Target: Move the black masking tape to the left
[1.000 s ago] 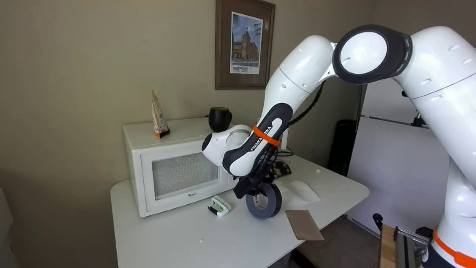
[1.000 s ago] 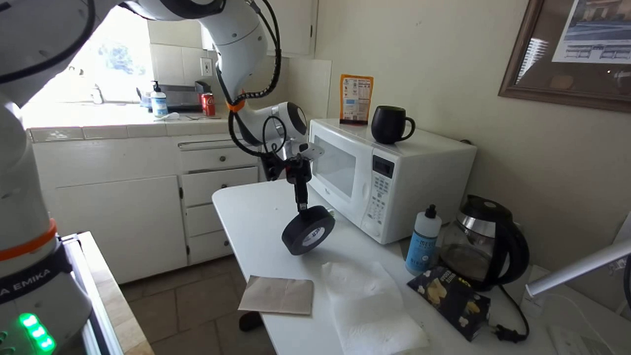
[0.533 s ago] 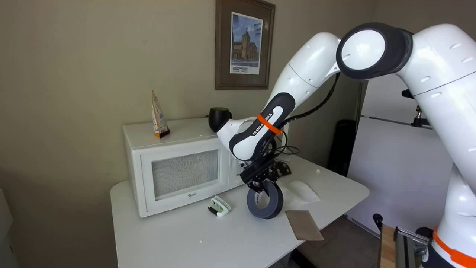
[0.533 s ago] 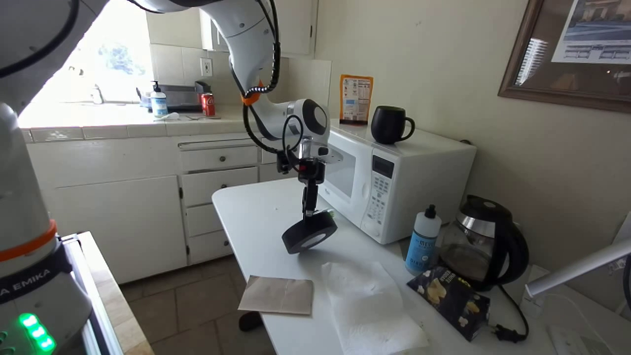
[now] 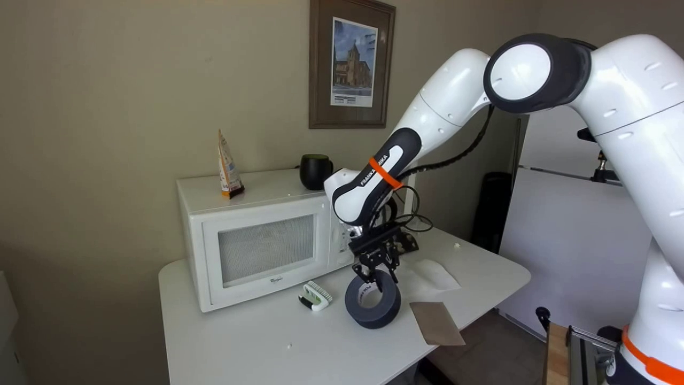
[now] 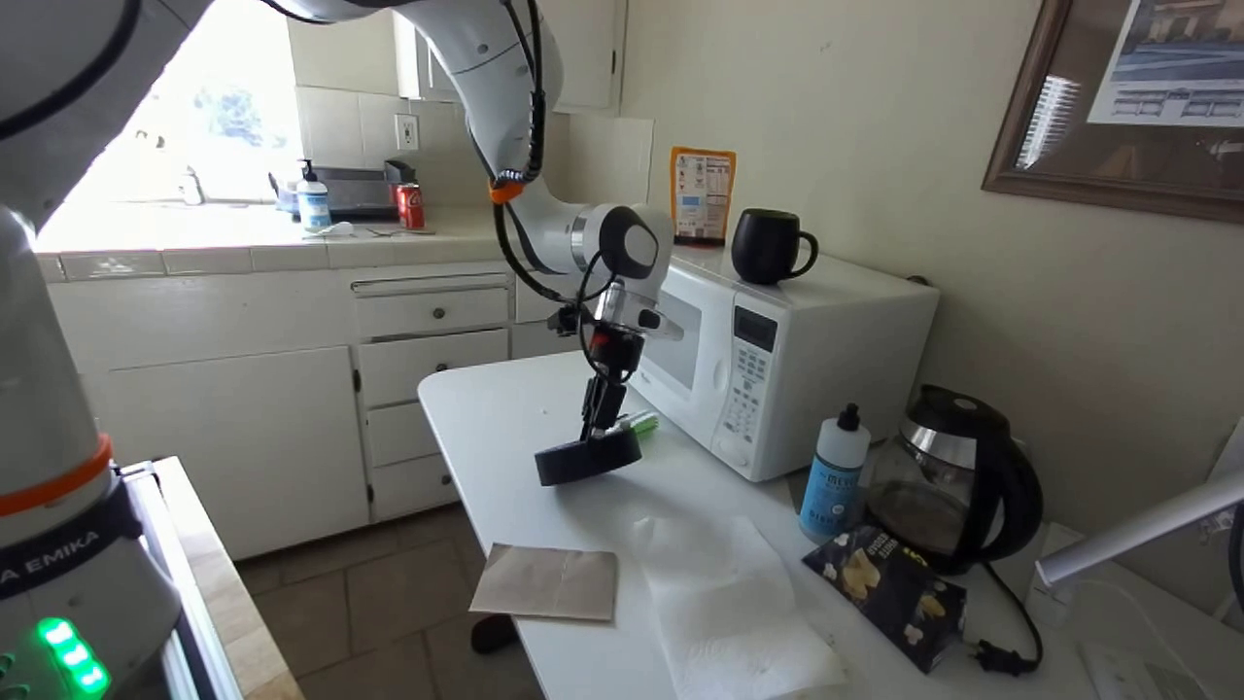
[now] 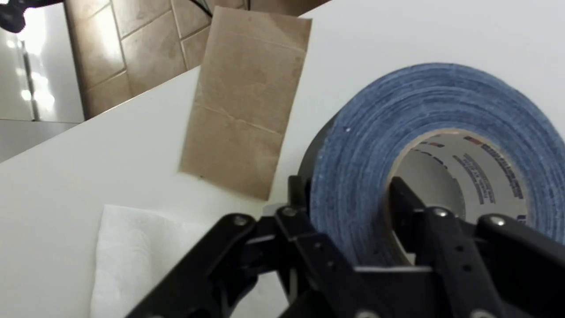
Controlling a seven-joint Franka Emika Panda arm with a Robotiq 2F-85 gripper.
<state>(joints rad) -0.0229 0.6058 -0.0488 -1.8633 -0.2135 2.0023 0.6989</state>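
The black masking tape (image 5: 382, 313) is a thick ring, tilted well over toward flat, above the white table. It shows edge-on in an exterior view (image 6: 583, 461) and large in the wrist view (image 7: 353, 145), with its printed core visible. My gripper (image 7: 346, 190) is shut on the tape's ring wall. One finger (image 7: 401, 198) is inside the centre hole, the other is against the outer side. The gripper also shows in both exterior views (image 5: 380, 278) (image 6: 591, 433). I cannot tell whether the tape's lower edge touches the table.
A white microwave (image 5: 267, 246) stands behind, with a black mug (image 5: 315, 171) and a pouch (image 5: 228, 168) on top. A green and white brush (image 5: 315, 297) lies beside the tape. A brown paper (image 6: 544, 581) overhangs the table edge. A paper towel (image 6: 729, 603) lies nearby.
The tape has tilted from nearly upright to much flatter, staying in my gripper. My wrist has turned, and the tape has shifted slightly toward the table's front edge.
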